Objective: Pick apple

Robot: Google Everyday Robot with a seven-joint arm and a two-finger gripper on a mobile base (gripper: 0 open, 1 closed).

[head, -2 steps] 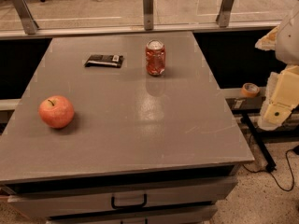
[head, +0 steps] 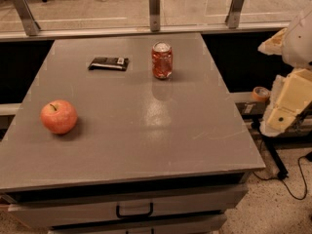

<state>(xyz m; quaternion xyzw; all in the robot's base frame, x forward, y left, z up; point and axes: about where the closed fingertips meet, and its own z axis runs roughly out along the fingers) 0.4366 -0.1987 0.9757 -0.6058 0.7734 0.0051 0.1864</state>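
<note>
The apple (head: 58, 116), round and red-pink with a short dark stem, sits on the left side of the grey table (head: 146, 130), near its left edge. My gripper (head: 286, 104) is a cream-coloured piece at the far right of the camera view, beyond the table's right edge and well away from the apple. It holds nothing that I can see.
A red soda can (head: 162, 60) stands upright at the back middle of the table. A flat black packet (head: 108, 63) lies to its left. A glass barrier with metal posts (head: 154, 8) runs behind the table. A drawer handle (head: 134, 211) shows below the front edge. Cables lie on the floor at right.
</note>
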